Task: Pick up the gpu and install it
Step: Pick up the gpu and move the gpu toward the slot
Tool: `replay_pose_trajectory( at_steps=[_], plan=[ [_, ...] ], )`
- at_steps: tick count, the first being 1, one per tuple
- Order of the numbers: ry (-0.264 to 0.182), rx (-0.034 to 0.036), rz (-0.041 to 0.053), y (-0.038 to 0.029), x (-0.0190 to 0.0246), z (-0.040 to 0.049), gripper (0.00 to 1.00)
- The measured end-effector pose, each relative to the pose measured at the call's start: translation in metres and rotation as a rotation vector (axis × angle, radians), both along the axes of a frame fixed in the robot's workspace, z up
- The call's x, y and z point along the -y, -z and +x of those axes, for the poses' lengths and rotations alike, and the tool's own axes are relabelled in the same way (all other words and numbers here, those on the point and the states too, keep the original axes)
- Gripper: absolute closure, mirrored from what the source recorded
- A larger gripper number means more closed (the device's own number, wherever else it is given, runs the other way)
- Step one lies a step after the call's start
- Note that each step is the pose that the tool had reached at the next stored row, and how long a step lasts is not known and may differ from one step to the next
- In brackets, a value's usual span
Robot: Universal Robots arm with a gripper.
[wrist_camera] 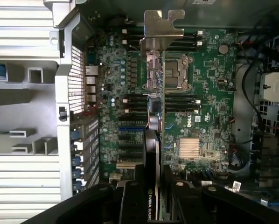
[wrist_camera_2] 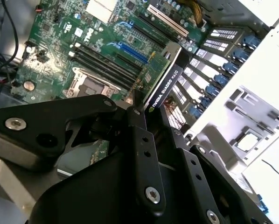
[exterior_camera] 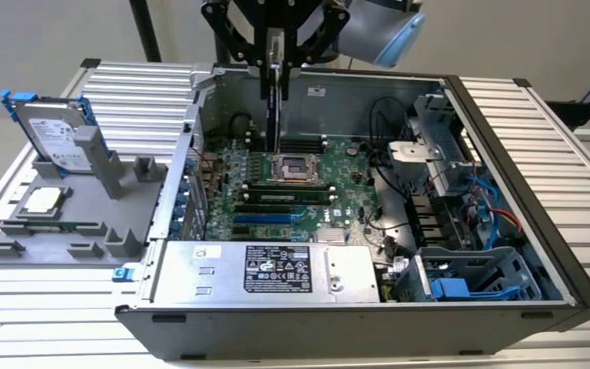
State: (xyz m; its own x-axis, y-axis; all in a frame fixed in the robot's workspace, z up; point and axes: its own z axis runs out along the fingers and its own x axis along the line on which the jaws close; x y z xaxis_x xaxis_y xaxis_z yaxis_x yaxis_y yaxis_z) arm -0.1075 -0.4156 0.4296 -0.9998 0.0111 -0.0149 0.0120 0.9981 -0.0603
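Note:
The gpu [exterior_camera: 273, 104] hangs upright and edge-on over the green motherboard [exterior_camera: 352, 201] inside the open computer case [exterior_camera: 500, 146]. My gripper [exterior_camera: 274, 65] is shut on its top edge, above the processor socket [exterior_camera: 296, 167]. In the second wrist view the black fingers [wrist_camera_2: 140, 135] clamp the gpu [wrist_camera_2: 165, 84], its black shroud edge turned to the camera and the board's slots [wrist_camera_2: 130, 51] beyond it. In the first wrist view the gpu's silver bracket [wrist_camera: 159, 42] points away from my gripper [wrist_camera: 153, 193], and the card stays clear of the board.
Left of the case stands a grey fixture tray [exterior_camera: 28, 254] with a silver hard drive on blue rails [exterior_camera: 54, 134], a processor chip [exterior_camera: 44, 201] and a memory stick [exterior_camera: 49, 227]. A power supply [exterior_camera: 264, 269] and a drive cage [exterior_camera: 469, 277] line the case's near side.

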Motion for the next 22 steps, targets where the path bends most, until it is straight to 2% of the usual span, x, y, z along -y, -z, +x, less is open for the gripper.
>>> replay_pose_trajectory(
  at_steps=[14,22],
  plan=[
    [0.000,-0.0014,-0.0001,0.0000,0.0000,0.0224,1.00],
    [0.000,-0.0016,-0.0001,0.0000,0.0000,0.0321,1.00]
  ],
)
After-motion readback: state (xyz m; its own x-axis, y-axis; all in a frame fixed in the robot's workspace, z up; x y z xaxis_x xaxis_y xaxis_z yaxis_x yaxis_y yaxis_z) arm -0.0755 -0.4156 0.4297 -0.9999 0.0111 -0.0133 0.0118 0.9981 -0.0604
